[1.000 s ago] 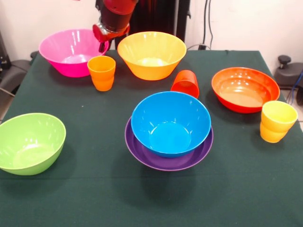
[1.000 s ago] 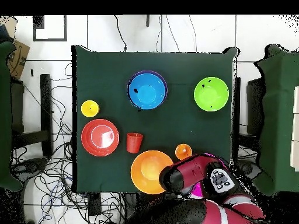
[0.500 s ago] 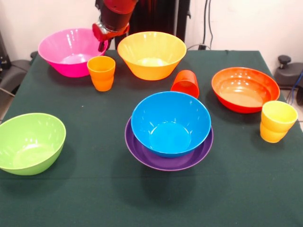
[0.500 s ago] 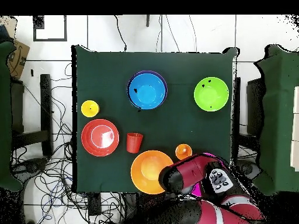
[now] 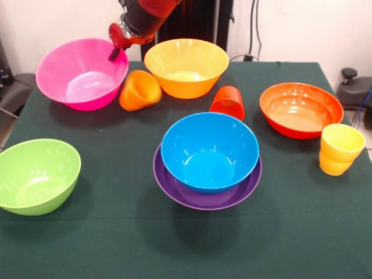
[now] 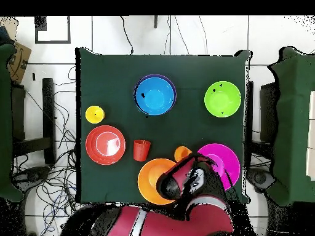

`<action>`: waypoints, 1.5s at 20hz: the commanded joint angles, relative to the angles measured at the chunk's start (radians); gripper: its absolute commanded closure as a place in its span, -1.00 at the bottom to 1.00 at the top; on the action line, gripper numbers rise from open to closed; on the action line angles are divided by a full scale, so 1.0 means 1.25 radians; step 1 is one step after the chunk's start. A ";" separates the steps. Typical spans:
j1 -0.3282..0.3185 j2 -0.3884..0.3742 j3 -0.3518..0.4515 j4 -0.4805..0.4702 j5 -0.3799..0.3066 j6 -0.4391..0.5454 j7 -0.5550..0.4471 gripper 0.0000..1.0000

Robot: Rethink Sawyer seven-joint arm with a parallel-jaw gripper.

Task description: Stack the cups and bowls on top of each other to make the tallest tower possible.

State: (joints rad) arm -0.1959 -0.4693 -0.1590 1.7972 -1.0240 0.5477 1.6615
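Observation:
My gripper (image 5: 114,49) is shut on the back right rim of the large pink bowl (image 5: 80,74), which tilts its mouth toward the front. The ribbed orange cup (image 5: 138,90) lies tipped on its side against that bowl. In the middle of the table the blue bowl (image 5: 209,150) sits nested in the purple bowl (image 5: 204,196). The yellow bowl (image 5: 186,67) stands at the back, with the red-orange cup (image 5: 228,102) in front of it. In the overhead view the arm (image 6: 191,184) hides the gripper beside the pink bowl (image 6: 224,163).
The green bowl (image 5: 36,174) sits at the front left. At the right are the orange-red bowl (image 5: 301,109) and the yellow cup (image 5: 340,149). The dark green cloth (image 5: 174,250) runs to the table's front edge.
The pink bowl has shifted left and forward with the gripper and now tilts. The orange cup, upright before, has toppled onto its side. In the overhead view the arm has swung left, uncovering the pink bowl.

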 commanded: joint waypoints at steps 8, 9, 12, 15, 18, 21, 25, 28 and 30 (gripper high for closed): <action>0.140 0.033 -0.127 -0.121 -0.047 0.005 0.302 1.00; 0.146 0.034 -0.134 -0.121 -0.048 0.004 0.311 1.00; 0.159 0.044 -0.152 -0.124 -0.046 -0.002 0.327 1.00; 0.167 0.057 -0.165 -0.129 -0.043 -0.011 0.341 1.00; 0.173 0.058 -0.180 -0.130 -0.036 -0.024 0.351 1.00; 0.175 0.047 -0.191 -0.125 -0.026 -0.058 0.357 1.00; 0.130 -0.017 -0.150 -0.093 0.018 -0.110 0.293 1.00; 0.050 -0.120 -0.068 -0.031 0.063 -0.142 0.190 1.00; -0.006 -0.185 -0.013 0.012 0.085 -0.154 0.132 1.00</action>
State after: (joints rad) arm -0.0928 -0.5203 -0.3720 1.7478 -0.9987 0.4988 1.9014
